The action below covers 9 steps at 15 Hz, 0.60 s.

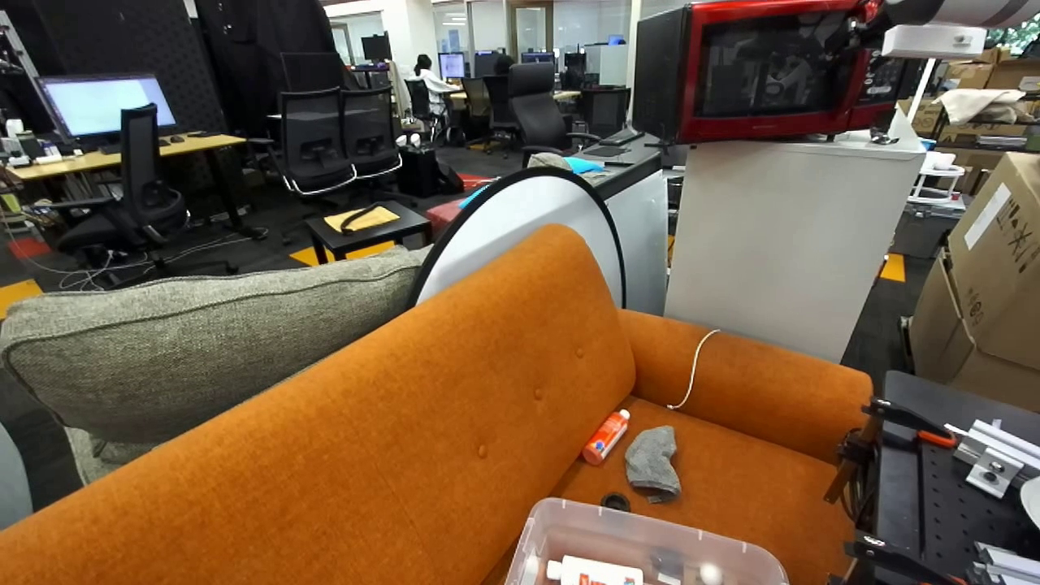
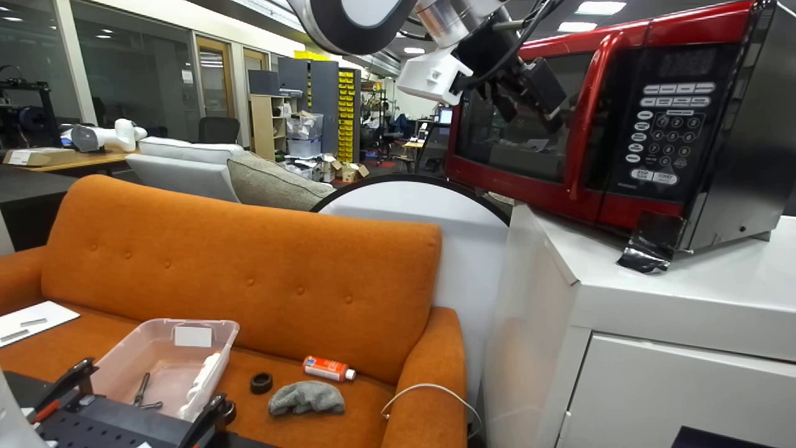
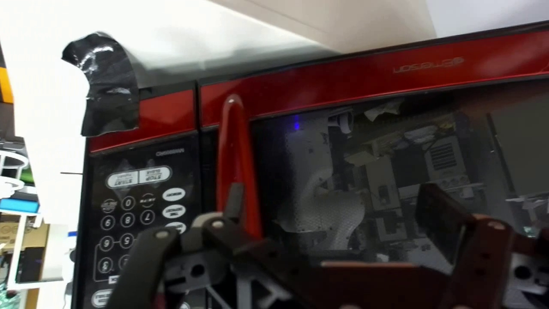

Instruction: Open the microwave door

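Sofa (image 2: 267, 298), orange buttoned fabric; cabinet (image 2: 671, 379), smooth, white; microwave (image 2: 668, 130), glossy red, on the cabinet; door (image 1: 768, 73), red-framed dark glass, closed on the microwave's front; handle (image 2: 587, 118), a rounded bar; jaws, angular, black, wide apart before the door.

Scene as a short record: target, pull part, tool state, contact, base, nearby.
target: microwave door, closed
pull part: handle, red, on the side next to the keypad
state: tool open, in front of the door
contact: cannot tell; one fingertip overlaps the handle in the wrist view
base: white cabinet under the microwave
nearby: orange sofa with orange bottle, grey cloth
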Motion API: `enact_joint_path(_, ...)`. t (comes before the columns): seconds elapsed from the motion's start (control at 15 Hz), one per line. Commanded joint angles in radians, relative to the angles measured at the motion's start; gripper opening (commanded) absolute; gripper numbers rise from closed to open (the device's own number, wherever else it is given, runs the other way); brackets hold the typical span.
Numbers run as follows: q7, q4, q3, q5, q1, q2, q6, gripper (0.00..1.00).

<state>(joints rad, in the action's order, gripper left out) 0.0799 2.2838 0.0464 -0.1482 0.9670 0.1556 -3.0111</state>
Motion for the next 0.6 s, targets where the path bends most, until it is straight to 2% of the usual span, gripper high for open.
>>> enact_joint_path(0.0, 0.21, -0.025, -0.092, -0.151, -0.086, 0.032, 0.081, 1.0)
enact_joint_path(0.4, 0.443, -0.023, -0.228, -0.214, -0.098, 0.129, 0.15, 1.0)
enact_joint_path(0.53, 0.461, -0.023, -0.248, -0.23, -0.102, 0.134, 0.176, 1.0)
